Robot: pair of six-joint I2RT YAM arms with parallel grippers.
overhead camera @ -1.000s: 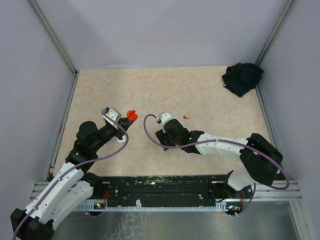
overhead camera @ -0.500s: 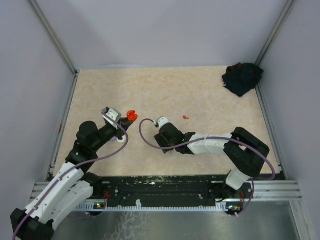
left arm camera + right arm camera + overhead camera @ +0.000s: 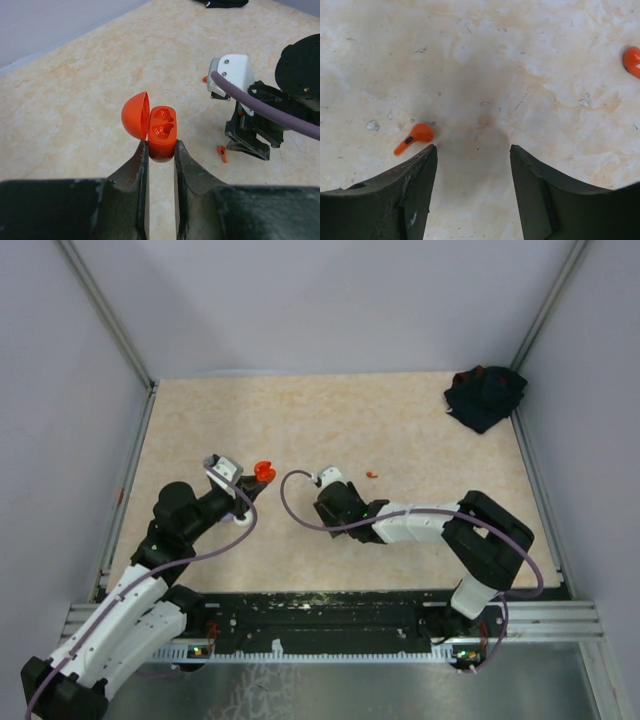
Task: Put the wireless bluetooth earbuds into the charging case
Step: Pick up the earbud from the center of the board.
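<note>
My left gripper (image 3: 254, 486) is shut on the base of a red-orange charging case (image 3: 263, 472), held upright with its lid hinged open. In the left wrist view the case (image 3: 161, 132) shows two empty sockets between my fingertips (image 3: 161, 150). My right gripper (image 3: 323, 507) points down at the table, open and empty (image 3: 472, 150). One red-orange earbud (image 3: 415, 136) lies on the table just outside its left fingertip, and it also shows in the left wrist view (image 3: 221, 153). A second earbud (image 3: 371, 474) lies further right, apart from both grippers (image 3: 632, 61).
A dark crumpled cloth (image 3: 485, 395) lies in the back right corner. Grey walls with metal rails close the table on three sides. A purple cable (image 3: 290, 502) loops out from the right wrist towards the left gripper.
The right arm has folded in, its elbow moving left, while its gripper shifted slightly over the table near the earbud. The left arm and the case have not moved.
</note>
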